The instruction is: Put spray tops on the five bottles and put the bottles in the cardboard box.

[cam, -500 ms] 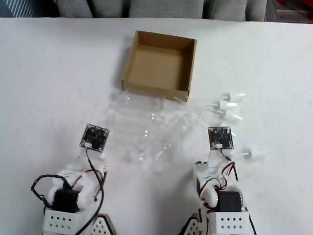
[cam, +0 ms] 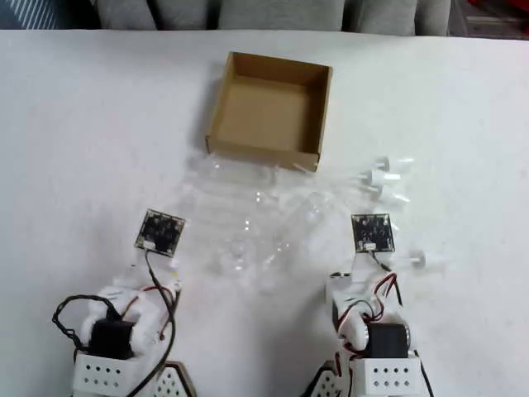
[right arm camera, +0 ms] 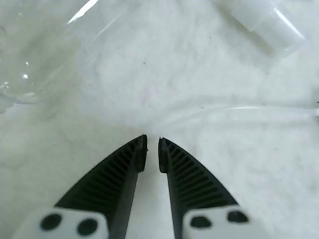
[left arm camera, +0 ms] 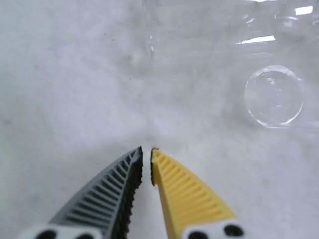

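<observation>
At the middle of the white table, a cluster of clear bottles lies in a loose heap just in front of the open cardboard box, which holds nothing yet. They are too transparent to count. The white spray tops are scattered to the right of the heap, with one spray top lying apart, nearer the right arm.

The left gripper hangs low over bare table near a bottle's round end, its jaws drawn almost together on nothing. The right gripper is the same, its jaws nearly meeting and empty, just short of a thin dip tube that crosses the table ahead of it.

The risks look plain. The bottles are round, light and hard to see, so a nudge from a closed jaw could send one rolling or push the heap against the box. A pinch on the thin tube instead of the cap could bend it.

Nothing differs from half a second earlier: both arms, the bottles and the tops are where they were.
</observation>
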